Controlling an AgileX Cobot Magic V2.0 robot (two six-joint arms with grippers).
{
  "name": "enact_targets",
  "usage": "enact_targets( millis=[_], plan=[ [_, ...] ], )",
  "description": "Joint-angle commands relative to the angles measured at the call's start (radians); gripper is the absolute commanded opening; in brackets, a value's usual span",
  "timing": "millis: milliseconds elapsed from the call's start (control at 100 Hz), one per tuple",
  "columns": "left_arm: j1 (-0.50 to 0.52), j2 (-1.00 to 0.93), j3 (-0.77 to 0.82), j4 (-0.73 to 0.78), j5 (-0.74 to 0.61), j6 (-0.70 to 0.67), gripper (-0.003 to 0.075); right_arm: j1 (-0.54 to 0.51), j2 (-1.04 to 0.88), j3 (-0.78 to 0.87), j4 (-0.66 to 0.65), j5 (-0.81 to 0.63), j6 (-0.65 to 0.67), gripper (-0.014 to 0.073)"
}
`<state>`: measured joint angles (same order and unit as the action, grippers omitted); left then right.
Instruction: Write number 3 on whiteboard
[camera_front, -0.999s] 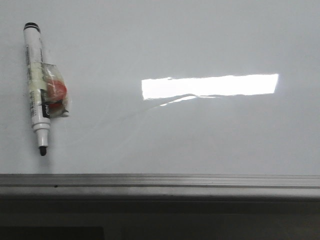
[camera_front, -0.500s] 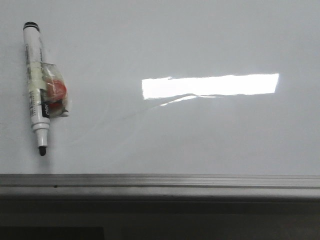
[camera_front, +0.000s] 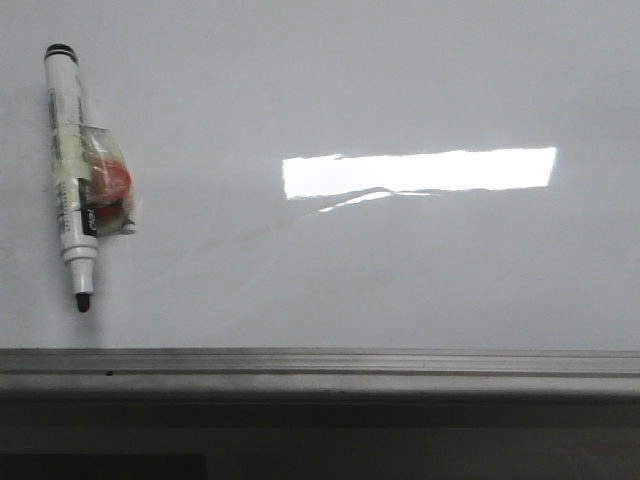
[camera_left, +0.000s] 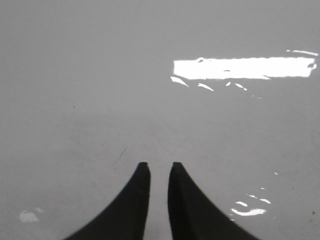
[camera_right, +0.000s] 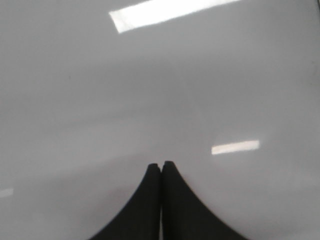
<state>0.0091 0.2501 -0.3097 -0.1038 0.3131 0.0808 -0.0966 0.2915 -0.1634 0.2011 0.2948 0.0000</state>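
The whiteboard (camera_front: 400, 270) fills the front view, glossy white-grey, with no number 3 visible on it. A white marker (camera_front: 68, 150) with a black uncapped tip lies on it at the far left, tip toward the near edge. A red piece in clear tape (camera_front: 112, 182) is fixed to its side. Neither gripper shows in the front view. My left gripper (camera_left: 159, 166) hovers over bare board (camera_left: 100, 75), jaws slightly apart and empty. My right gripper (camera_right: 161, 164) is shut and empty over bare board (camera_right: 225, 90).
A grey metal rail (camera_front: 320, 362) runs along the board's near edge. A bright rectangular light reflection (camera_front: 420, 172) lies mid-board. A short thin dark mark (camera_left: 120, 156) sits on the board just beside the left fingers.
The marker appears a hair further left in the front view; nothing else has changed.
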Motion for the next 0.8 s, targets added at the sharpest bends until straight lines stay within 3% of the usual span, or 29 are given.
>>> enact_targets(
  millis=[0, 30, 110, 260, 380, 710, 790],
  plan=[
    [-0.007, 0.043, -0.032, 0.0, -0.11, 0.004, 0.0292, 0.0, 0.021, -0.038, 0.006, -0.058, 0.0, -0.0064],
    [-0.007, 0.05, -0.032, -0.008, -0.129, 0.004, 0.0377, 0.0, 0.021, -0.038, 0.006, -0.062, 0.0, -0.0064],
    [-0.007, 0.079, -0.032, -0.029, -0.19, 0.004, 0.0478, 0.0, 0.021, -0.038, 0.006, -0.067, 0.0, -0.0064],
    [-0.017, 0.137, -0.032, -0.047, -0.282, 0.01, 0.0444, 0.0, 0.021, -0.038, 0.006, -0.073, 0.0, -0.0064],
    [-0.086, 0.205, -0.032, -0.043, -0.306, 0.038, 0.0427, 0.0, 0.021, -0.038, 0.006, -0.075, 0.0, -0.0064],
    [-0.591, 0.355, -0.032, -0.053, -0.426, 0.03, 0.0427, 0.0, 0.021, -0.038, 0.006, -0.093, 0.0, -0.0064],
    [-0.691, 0.373, -0.032, -0.159, -0.426, 0.027, 0.0427, 0.0, 0.021, -0.038, 0.006, -0.098, 0.0, -0.0064]
  ],
)
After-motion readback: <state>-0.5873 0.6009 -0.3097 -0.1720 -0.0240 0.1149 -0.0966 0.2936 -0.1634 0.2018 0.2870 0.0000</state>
